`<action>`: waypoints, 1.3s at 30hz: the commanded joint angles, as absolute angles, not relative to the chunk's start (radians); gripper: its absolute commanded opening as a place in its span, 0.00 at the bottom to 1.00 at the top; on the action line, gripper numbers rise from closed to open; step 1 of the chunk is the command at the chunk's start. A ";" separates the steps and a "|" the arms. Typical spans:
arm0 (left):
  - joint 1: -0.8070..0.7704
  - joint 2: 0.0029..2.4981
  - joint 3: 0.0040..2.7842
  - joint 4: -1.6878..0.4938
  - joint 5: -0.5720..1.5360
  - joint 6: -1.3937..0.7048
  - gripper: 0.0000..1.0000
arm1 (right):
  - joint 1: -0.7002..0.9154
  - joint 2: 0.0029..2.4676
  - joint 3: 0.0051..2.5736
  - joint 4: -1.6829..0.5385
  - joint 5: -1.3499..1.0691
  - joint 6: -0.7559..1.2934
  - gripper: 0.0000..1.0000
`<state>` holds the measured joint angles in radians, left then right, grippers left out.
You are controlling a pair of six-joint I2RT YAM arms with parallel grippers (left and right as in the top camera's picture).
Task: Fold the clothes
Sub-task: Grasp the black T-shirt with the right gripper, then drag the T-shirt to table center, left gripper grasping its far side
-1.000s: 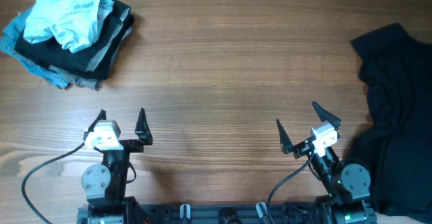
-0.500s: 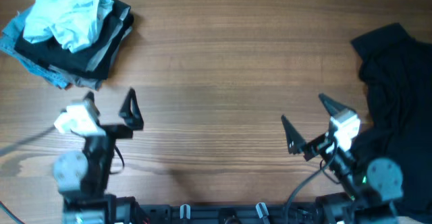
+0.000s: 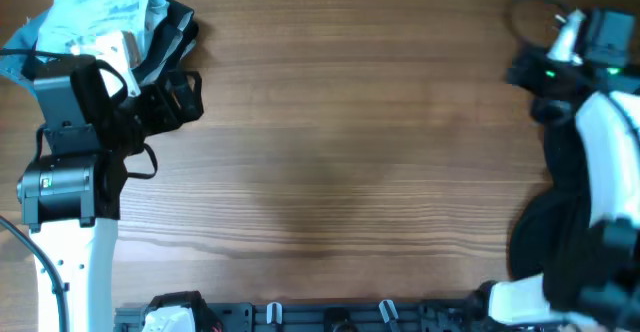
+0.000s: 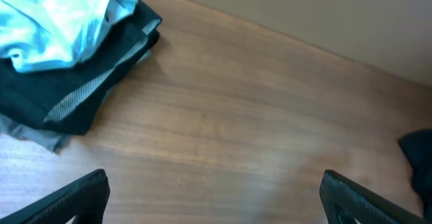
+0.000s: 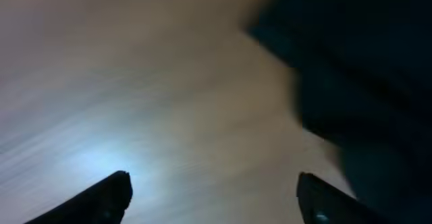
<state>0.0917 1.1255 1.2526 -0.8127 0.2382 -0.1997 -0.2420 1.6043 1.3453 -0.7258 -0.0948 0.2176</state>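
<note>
A stack of folded clothes [image 3: 160, 47] sits at the table's back left, with a crumpled light blue garment [image 3: 95, 17] on top. It also shows in the left wrist view [image 4: 88, 82], the blue garment [image 4: 61, 15] upper left. A loose black garment [image 3: 565, 162] lies rumpled along the right edge and shows blurred in the right wrist view [image 5: 358, 82]. My left gripper [image 4: 216, 197] is open and empty, raised just right of the stack [image 3: 165, 97]. My right gripper [image 5: 212, 193] is open and empty, raised by the black garment's left edge [image 3: 540, 72].
The wooden table [image 3: 350, 152] stretches between the two piles. The arm bases and cables sit along the front edge [image 3: 330, 317]. A corner of the black garment [image 4: 420, 158] shows at the right edge of the left wrist view.
Both arms moved back from the front edge. The left swung back and left toward the stack; the right swung back and right over the black garment. Both grippers stayed open.
</note>
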 commanded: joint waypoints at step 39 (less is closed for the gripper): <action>0.091 0.947 1.275 -0.822 -0.039 -0.160 1.00 | 0.746 1.726 1.371 -0.618 -0.100 0.125 0.85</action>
<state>0.0917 0.9257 1.2587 -0.8421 -0.0555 -0.1844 0.8436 1.8286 1.3510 -0.5892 -0.2363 0.0666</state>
